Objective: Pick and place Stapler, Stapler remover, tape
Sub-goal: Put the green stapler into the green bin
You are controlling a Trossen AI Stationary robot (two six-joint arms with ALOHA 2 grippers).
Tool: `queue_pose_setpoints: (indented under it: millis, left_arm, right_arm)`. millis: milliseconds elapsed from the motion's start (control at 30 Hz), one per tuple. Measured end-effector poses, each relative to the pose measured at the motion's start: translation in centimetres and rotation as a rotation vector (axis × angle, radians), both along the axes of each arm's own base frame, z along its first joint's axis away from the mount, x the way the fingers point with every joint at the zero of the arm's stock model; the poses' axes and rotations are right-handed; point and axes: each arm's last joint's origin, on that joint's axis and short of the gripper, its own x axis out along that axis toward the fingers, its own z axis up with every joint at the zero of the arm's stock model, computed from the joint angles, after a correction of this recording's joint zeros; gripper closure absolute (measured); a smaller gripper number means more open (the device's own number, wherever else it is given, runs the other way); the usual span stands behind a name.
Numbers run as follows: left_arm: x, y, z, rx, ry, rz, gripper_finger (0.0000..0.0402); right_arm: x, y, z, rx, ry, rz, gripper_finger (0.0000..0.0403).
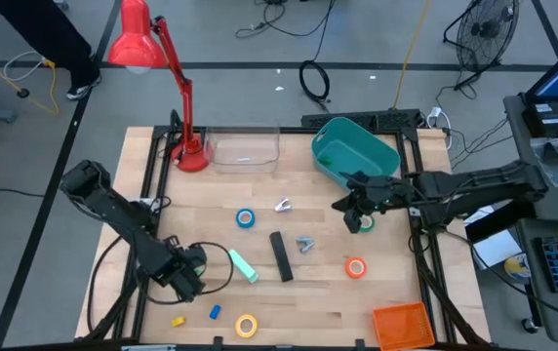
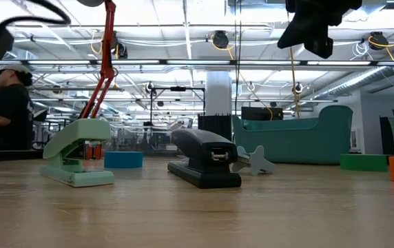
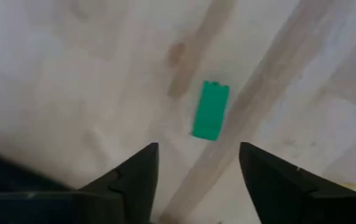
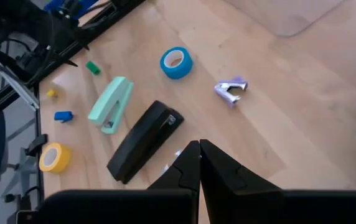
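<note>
Yellow tape (image 1: 247, 326) lies at the high view's lower edge on the wooden counter (image 1: 377, 292). The left hand (image 1: 193, 270), fingers spread wide and empty, hovers at lower left beside a mint stapler (image 1: 243, 265). Mid-frame lies the black stapler (image 1: 281, 255), with orange tape (image 1: 356, 267) right and blue tape (image 1: 246, 218) above. The right hand (image 1: 342, 205), pinched shut, hangs by green tape (image 1: 365, 223) below the teal bin (image 1: 355, 151).

The wooden bench (image 1: 377, 292) is carrying a black stapler (image 1: 281, 255) at centre, a mint stapler (image 1: 243, 265) just beside it, blue tape (image 1: 246, 218), orange tape (image 1: 356, 267) and yellow tape (image 1: 247, 326) (spread well apart), two staple removers (image 1: 304, 244), a teal bin (image 1: 353, 154), a red lamp (image 1: 189, 151) and an orange basket (image 1: 401, 325).
</note>
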Motion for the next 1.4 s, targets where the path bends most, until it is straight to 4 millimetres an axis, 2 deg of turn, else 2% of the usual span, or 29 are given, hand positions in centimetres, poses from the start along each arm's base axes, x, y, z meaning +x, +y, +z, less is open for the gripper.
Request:
queue_pose_setpoints:
  millis: [200, 567, 1067, 1400]
  left_arm:
    - [-0.2, 0.4, -1.1, 0.006, -0.011, -0.013, 0.0136]
    - [-0.1, 0.5, -1.1, 0.017, -0.022, -0.053, 0.0135]
    - [0.0, 0.4, -1.2, 0.007, -0.034, -0.057, 0.0135]
    - [-0.8, 0.7, -3.5, -0.064, -0.014, -0.019, 0.0135]
  right_arm:
    - [0.2, 0.5, -0.1, 0.025, -0.004, 0.005, 0.0403]
    - [0.0, 1.3, 0.0, 0.036, -0.019, 0.005, 0.0403]
    - [0.3, 1.4, 0.4, 0.042, -0.062, 0.01, 0.0403]
    - [0.3, 1.4, 0.4, 0.049, -0.061, 0.015, 0.0403]
